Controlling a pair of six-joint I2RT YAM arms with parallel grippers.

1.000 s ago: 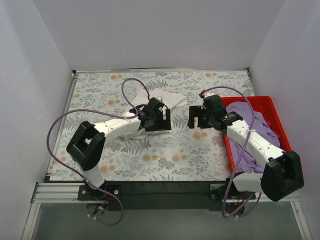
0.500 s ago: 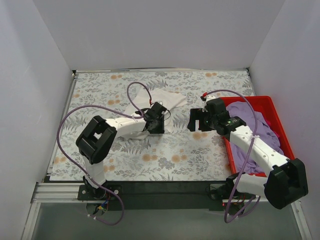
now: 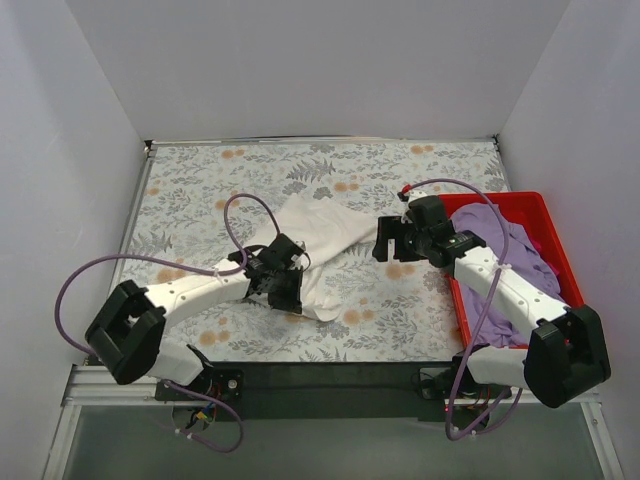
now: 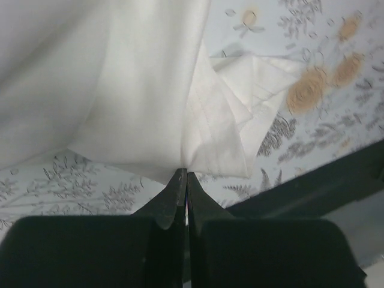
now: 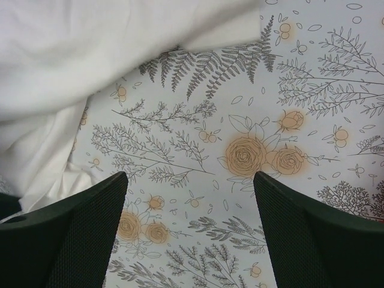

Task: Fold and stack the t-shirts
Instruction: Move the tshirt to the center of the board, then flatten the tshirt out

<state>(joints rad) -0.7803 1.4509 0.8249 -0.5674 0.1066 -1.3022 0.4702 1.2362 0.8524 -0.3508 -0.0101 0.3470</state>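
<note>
The white t-shirt lies stretched across the floral tablecloth, from mid-table toward the near edge. My left gripper is shut on its near edge. In the left wrist view the two black fingers meet at a pinched fold of the white t-shirt. The lavender t-shirt lies bunched in the red bin. My right gripper hovers open between the white shirt and the bin. In the right wrist view its gripper has only tablecloth between the fingers, with the white t-shirt at the upper left.
The floral tablecloth covers the table. White walls close in the left, back and right sides. The red bin stands at the right edge. A black strip runs along the near edge by the arm bases.
My left gripper has closed on the white t-shirt's edge and pulled back toward the near left, dragging the shirt out longer. The right arm has barely moved.
</note>
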